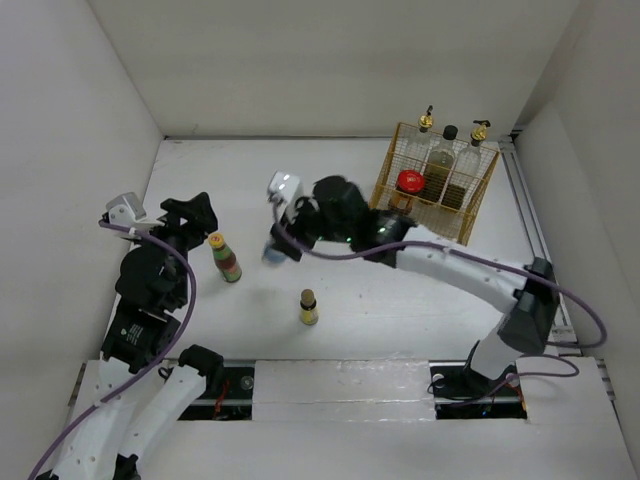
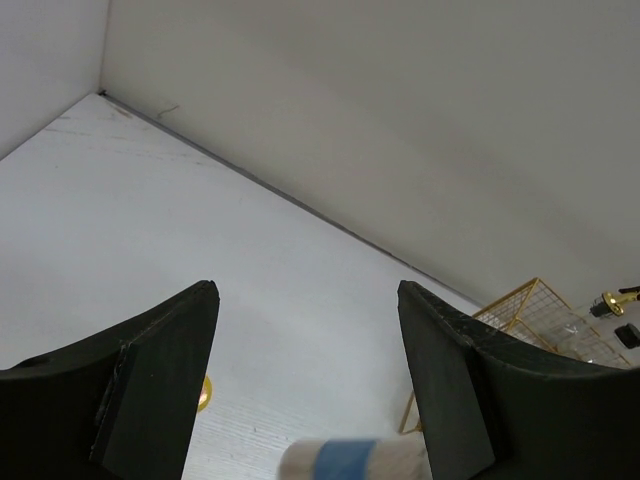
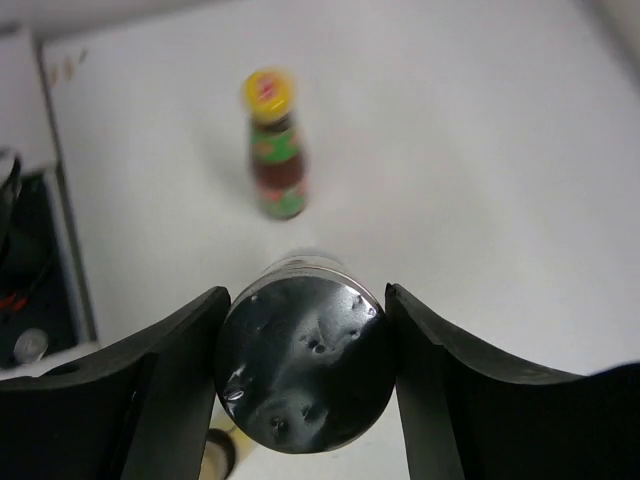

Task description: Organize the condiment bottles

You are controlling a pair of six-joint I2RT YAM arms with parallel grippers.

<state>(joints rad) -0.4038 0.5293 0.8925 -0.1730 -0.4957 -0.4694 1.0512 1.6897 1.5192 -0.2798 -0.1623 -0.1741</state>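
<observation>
Squeezing silver-lidded jar (image 3: pixel 303 370) in right gripper (image 3: pixel 307 293), colourful-labelled bottle (image 3: pixel 274 150) standing just beyond; holding left gripper (image 2: pixel 305 295) wide open, empty.

- This was a robot test cell in a lab: plain white walls (image 1: pixel 330 60) closed in the space ahead of and to either side of the left gripper (image 1: pixel 193 213).
- A white table (image 1: pixel 420 320) with bottles on it lay below the right gripper (image 1: pixel 283 243).
- Behind the grippers, purple cables (image 1: pixel 192 290) looped along both arms, whose bases were bolted to a mounting plate (image 1: pixel 340 385).
</observation>
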